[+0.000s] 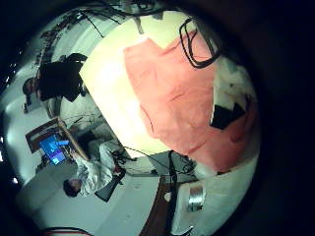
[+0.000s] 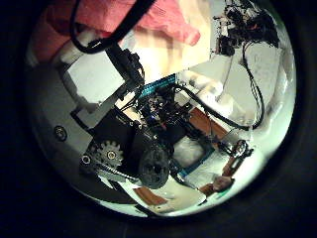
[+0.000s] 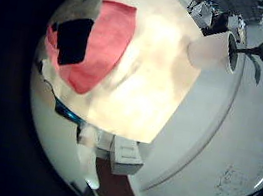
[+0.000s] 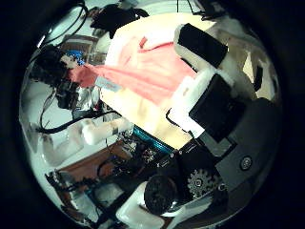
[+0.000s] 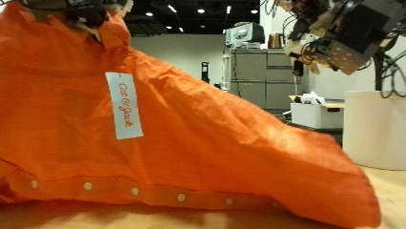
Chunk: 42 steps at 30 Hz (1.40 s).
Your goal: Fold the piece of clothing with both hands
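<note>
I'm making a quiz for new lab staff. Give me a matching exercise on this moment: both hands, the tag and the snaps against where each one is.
Things:
1. left hand
2. right hand
3. tag
4. snaps

Places:
A. in a row along the lower hem
B. holds up a corner of the orange garment
C. in the air, clear of the cloth
D. white, on the garment's face

Pairs: 1-B, 2-C, 3-D, 4-A
</note>
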{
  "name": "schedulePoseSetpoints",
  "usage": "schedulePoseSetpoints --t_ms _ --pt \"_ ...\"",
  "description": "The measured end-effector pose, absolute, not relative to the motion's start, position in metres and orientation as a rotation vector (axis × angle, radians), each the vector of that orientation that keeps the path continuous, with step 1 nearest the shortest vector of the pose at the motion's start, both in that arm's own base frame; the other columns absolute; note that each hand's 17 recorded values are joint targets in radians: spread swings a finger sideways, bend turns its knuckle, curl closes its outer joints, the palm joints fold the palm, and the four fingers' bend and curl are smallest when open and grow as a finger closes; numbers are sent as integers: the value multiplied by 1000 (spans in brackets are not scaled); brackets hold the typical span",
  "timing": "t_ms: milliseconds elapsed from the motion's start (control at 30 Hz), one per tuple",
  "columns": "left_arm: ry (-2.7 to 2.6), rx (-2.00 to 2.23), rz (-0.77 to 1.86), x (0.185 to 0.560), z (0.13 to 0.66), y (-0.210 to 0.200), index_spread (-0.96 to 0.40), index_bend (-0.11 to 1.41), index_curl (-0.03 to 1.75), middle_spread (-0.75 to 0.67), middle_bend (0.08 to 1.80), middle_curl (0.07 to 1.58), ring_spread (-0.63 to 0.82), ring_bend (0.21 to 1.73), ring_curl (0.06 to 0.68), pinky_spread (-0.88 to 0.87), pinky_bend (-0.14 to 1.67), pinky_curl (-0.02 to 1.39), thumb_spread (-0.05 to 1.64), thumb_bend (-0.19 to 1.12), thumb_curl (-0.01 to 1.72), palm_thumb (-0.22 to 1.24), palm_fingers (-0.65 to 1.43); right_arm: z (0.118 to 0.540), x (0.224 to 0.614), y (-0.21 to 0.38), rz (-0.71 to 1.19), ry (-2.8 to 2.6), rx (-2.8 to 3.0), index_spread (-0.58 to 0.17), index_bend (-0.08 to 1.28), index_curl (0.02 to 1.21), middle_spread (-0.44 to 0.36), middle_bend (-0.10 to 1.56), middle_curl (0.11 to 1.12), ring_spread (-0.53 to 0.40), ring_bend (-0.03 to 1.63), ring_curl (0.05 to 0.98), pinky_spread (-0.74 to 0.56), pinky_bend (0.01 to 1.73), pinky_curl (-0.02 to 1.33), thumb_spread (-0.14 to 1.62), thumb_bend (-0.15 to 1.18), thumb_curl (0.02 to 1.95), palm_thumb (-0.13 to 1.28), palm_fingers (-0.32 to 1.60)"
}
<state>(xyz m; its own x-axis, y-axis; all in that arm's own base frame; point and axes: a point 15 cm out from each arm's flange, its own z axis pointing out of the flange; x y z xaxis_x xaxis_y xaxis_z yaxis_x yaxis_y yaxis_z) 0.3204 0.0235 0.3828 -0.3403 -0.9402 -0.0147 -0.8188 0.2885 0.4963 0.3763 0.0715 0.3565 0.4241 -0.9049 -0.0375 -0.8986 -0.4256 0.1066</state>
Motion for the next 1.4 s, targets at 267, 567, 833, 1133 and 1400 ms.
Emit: schedulePoseSetpoints --t_ms 267,567,833,1133,1400 --pt "-2183 1579 -668 333 353 44 -441 163 1663 -639 841 1153 -449 1354 528 -621 1182 598 1003 -13 736 831 1011 329 441 111 -142 -1651 2678 -232 1072 737 -95 1337 656 -219 1313 739 -229 1120 1051 1346 -37 577 1035 1088" --pt "-2192 1591 -661 339 353 47 -411 167 1675 -640 846 1157 -443 1356 529 -627 1170 613 1013 -14 728 832 1000 274 415 93 -271 -1600 2631 -307 618 630 -102 1093 589 -261 1175 624 -456 922 839 1252 -33 425 644 528" --pt "-2191 1587 -658 339 353 47 -386 168 1682 -640 842 1158 -443 1357 531 -629 1165 624 1015 -14 726 832 997 252 363 81 -439 -1482 2551 -330 705 651 -117 1052 589 -247 1063 568 -382 622 743 1163 -36 390 604 350" --pt "-2205 1605 -645 341 360 48 -359 164 1687 -642 843 1159 -443 1360 532 -632 1161 635 1013 -15 719 821 993 212 299 73 -562 -1394 2500 -301 626 615 -86 864 539 -164 904 506 -112 500 667 1068 -41 323 433 83" --pt "-2210 1605 -644 340 367 46 -337 167 1692 -642 839 1159 -445 1364 530 -634 1153 640 1013 -14 719 820 1000 191 298 84 -499 -1397 2549 -201 387 502 -1 645 458 -19 746 431 97 482 578 976 -37 303 345 -21"
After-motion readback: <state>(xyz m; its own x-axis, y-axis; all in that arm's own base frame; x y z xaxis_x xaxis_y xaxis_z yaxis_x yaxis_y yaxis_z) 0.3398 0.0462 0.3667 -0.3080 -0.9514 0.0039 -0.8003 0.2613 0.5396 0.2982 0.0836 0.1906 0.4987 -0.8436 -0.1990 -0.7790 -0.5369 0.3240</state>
